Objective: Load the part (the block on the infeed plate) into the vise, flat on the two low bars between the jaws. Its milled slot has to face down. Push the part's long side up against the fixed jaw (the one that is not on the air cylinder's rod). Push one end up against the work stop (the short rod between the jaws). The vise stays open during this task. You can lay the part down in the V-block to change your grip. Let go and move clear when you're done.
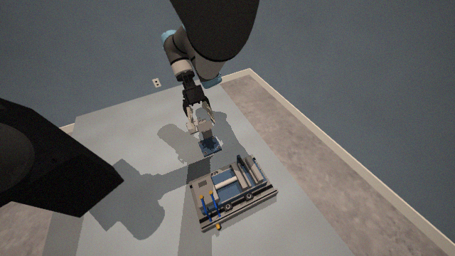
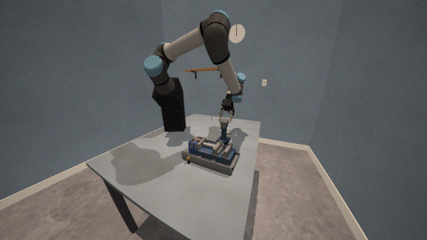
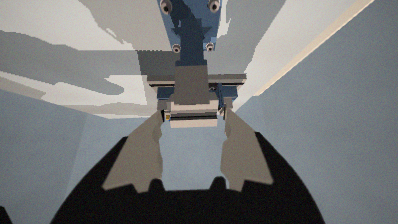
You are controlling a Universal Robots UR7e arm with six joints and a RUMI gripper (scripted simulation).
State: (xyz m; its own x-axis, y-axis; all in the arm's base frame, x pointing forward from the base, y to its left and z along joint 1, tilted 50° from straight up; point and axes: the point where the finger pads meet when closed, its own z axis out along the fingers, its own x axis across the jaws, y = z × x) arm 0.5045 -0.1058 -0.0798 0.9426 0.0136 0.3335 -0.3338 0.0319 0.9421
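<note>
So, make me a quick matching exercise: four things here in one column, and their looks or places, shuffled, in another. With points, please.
Things:
1. Wall shelf [image 2: 201,70]
2. Pair of thin tubes [image 1: 204,208] [image 2: 190,147]
3. Square foot plate [image 1: 202,146] [image 2: 223,141] [image 3: 171,31]
4. Wall outlet [image 1: 156,82] [image 2: 264,82]

Looks or places:
A. Dark blue, with bolts at its corners
B. Pale, small, fixed to the wall
C. Orange, on dark brackets
D. Bright blue, with orange ends

Right pairs: 1-C, 2-D, 3-A, 4-B
</note>
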